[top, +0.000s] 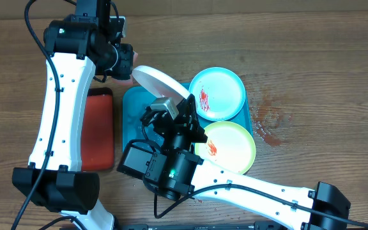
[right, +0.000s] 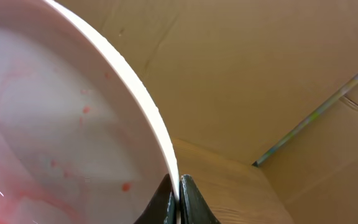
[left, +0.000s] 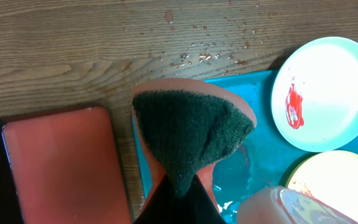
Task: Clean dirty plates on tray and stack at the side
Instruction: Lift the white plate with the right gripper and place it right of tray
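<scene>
The right gripper [right: 178,190] is clenched on the rim of the white plate [right: 61,112] and holds it tilted on edge over the tray [top: 133,124], clear of the tray floor. The left gripper [left: 179,196] is clamped on the sponge [left: 188,134], dark scouring face outward, near the raised plate; no contact between them is evident. The cyan plate [top: 217,94] and the lime plate [top: 230,145] lie flat at the tray's right end, each with a red sauce smear. The plates appear to be light, rigid plastic, unlikely to break, but the pink-streaked wet face is probably slippery. A rim pinch resists twisting poorly, so scrubbing pressure should be moderate and directed toward the gripped edge. Take the flat plates by the raised rim, where a finger can pass under the lip.
</scene>
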Motion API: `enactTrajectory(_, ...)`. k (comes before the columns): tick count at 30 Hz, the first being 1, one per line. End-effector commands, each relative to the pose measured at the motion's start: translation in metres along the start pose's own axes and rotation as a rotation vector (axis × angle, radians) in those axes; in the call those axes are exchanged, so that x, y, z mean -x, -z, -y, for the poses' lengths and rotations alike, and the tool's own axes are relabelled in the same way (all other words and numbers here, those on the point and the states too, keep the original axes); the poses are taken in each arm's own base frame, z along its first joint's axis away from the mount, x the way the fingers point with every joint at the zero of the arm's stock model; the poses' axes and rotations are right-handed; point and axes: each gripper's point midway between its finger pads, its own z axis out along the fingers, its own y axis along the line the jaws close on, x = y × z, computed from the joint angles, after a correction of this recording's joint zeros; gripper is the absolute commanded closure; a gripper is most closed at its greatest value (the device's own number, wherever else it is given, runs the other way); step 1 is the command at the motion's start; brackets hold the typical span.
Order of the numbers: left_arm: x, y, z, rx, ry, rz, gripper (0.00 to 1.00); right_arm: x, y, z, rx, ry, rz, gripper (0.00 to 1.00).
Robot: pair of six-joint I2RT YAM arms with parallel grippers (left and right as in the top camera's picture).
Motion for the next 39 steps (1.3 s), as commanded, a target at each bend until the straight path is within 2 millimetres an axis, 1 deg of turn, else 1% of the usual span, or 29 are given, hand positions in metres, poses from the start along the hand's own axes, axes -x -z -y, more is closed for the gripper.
enactTrajectory(1,0.005,0.007,-0.002,0.007,0.021,0.025,0.96,-0.003,0.002,-0.004,0.05,-0.089,-0.039,0.96)
enactTrajectory(2,0.004,0.007,-0.003,0.007,0.022,0.022,0.96,-0.025,0.0,-0.018,0.142,-0.132,-0.163,0.96)
enactTrajectory(4,0.004,0.007,-0.003,0.007,0.022,0.021,0.96,-0.054,-0.002,-0.027,0.203,-0.194,-0.326,0.96)
enactTrajectory(6,0.004,0.007,-0.003,0.007,0.022,0.02,0.96,-0.08,-0.005,-0.028,0.218,-0.243,-0.48,0.96)
enactTrajectory(8,0.003,0.007,-0.003,0.007,0.034,0.019,0.96,-0.103,-0.011,-0.025,0.223,-0.253,-0.625,0.96)
enactTrajectory(11,0.003,0.007,-0.002,0.006,0.041,0.02,0.96,-0.123,-0.024,-0.019,0.218,-0.269,-0.762,0.96)
enactTrajectory(13,0.003,0.006,-0.002,0.006,0.04,0.02,0.96,-0.13,-0.035,-0.016,0.247,-0.266,-0.828,0.96)
enactTrajectory(16,0.003,0.005,-0.002,0.006,0.047,0.016,0.96,-0.135,-0.055,-0.008,0.316,-0.306,-0.917,0.96)
enactTrajectory(18,0.002,0.003,-0.002,0.007,0.056,0.01,0.96,-0.137,-0.071,0.003,0.364,-0.365,-0.971,0.96)
enactTrajectory(20,-0.001,-0.001,-0.002,0.007,0.075,-0.005,0.96,-0.14,-0.089,0.019,0.41,-0.439,-1.022,0.96)
enactTrajectory(21,-0.007,-0.007,-0.003,0.01,0.091,-0.029,0.96,-0.148,-0.108,0.04,0.418,-0.504,-1.065,0.96)
enactTrajectory(22,-0.011,-0.01,-0.003,0.011,0.095,-0.043,0.96,-0.157,-0.119,0.056,0.394,-0.547,-1.091,0.96)
enactTrajectory(26,-0.026,-0.026,-0.002,-0.004,0.101,-0.103,0.96,-0.197,-0.157,0.115,0.318,-0.717,-1.192,0.96)
enactTrajectory(27,-0.028,-0.03,-0.001,-0.012,0.102,-0.113,0.96,-0.205,-0.162,0.126,0.304,-0.751,-1.207,0.96)
enactTrajectory(29,-0.033,-0.039,0.002,-0.034,0.105,-0.132,0.96,-0.229,-0.171,0.155,0.249,-0.827,-1.242,0.96)
enactTrajectory(30,-0.036,-0.043,0.003,-0.039,0.108,-0.141,0.96,-0.243,-0.173,0.169,0.211,-0.853,-1.262,0.96)
enactTrajectory(32,-0.04,-0.047,0.003,-0.038,0.126,-0.153,0.96,-0.268,-0.171,0.188,0.145,-0.893,-1.304,0.96)
enactTrajectory(34,-0.04,-0.049,0.004,-0.038,0.143,-0.155,0.96,-0.292,-0.167,0.196,0.109,-0.915,-1.341,0.96)
enactTrajectory(35,-0.039,-0.049,0.006,-0.044,0.142,-0.15,0.96,-0.3,-0.166,0.197,0.101,-0.923,-1.352,0.96)
enactTrajectory(37,-0.035,-0.05,0.013,-0.069,0.133,-0.132,0.96,-0.32,-0.161,0.193,0.086,-0.939,-1.381,0.96)
enactTrajectory(39,-0.031,-0.05,0.019,-0.092,0.126,-0.12,0.96,-0.336,-0.157,0.185,0.083,-0.938,-1.399,0.96)
